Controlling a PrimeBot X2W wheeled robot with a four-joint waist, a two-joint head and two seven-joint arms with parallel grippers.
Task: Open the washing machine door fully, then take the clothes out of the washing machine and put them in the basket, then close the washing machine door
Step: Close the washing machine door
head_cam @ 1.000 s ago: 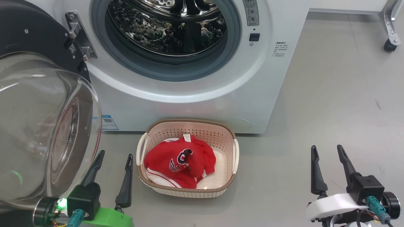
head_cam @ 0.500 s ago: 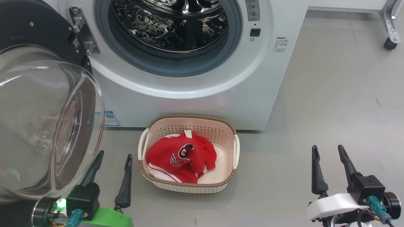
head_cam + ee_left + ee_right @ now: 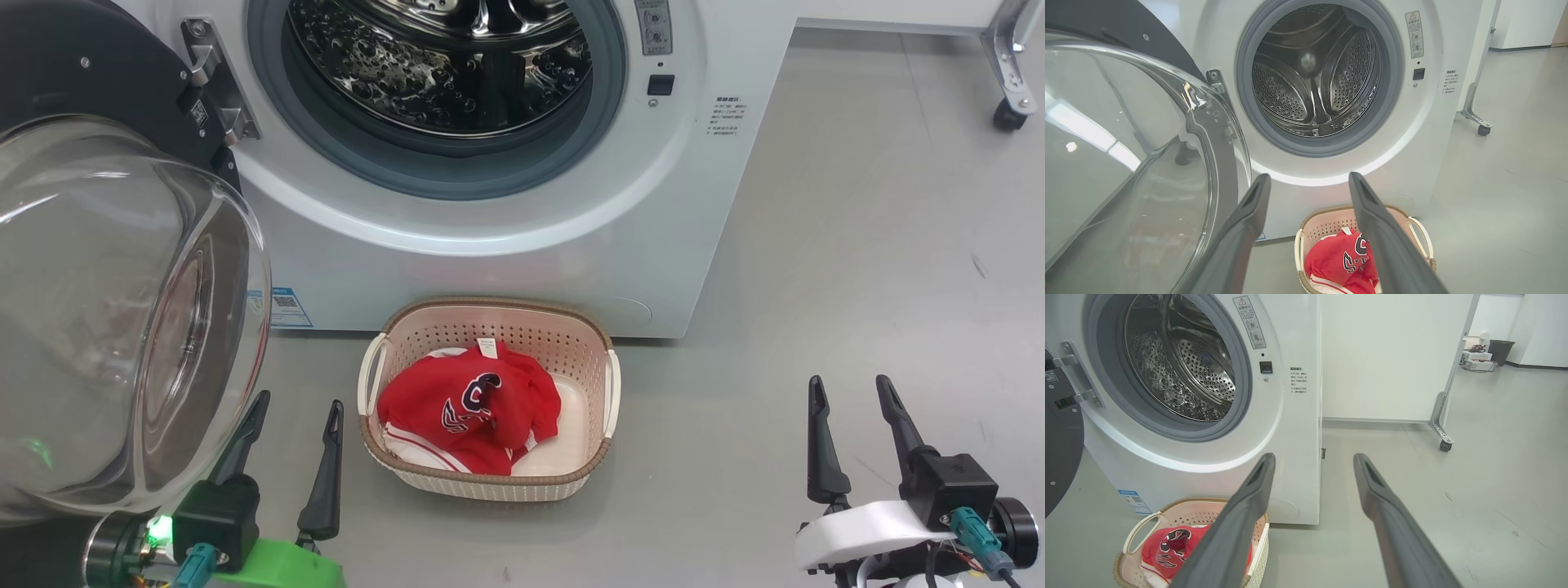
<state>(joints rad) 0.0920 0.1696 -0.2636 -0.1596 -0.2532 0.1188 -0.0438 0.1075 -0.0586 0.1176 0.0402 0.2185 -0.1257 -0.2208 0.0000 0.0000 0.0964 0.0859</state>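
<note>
The washing machine stands on the grey floor. Its round door is swung wide open to the left, so you can see right into the shiny drum. The basket sits on the floor just in front of the machine. The red clothes lie bunched up inside it. The left pincer hangs just beside the basket, near the door's glass, with its fingers apart and nothing in them. The right pincer hangs well off to the right over the floor, also apart and holding nothing.
</note>
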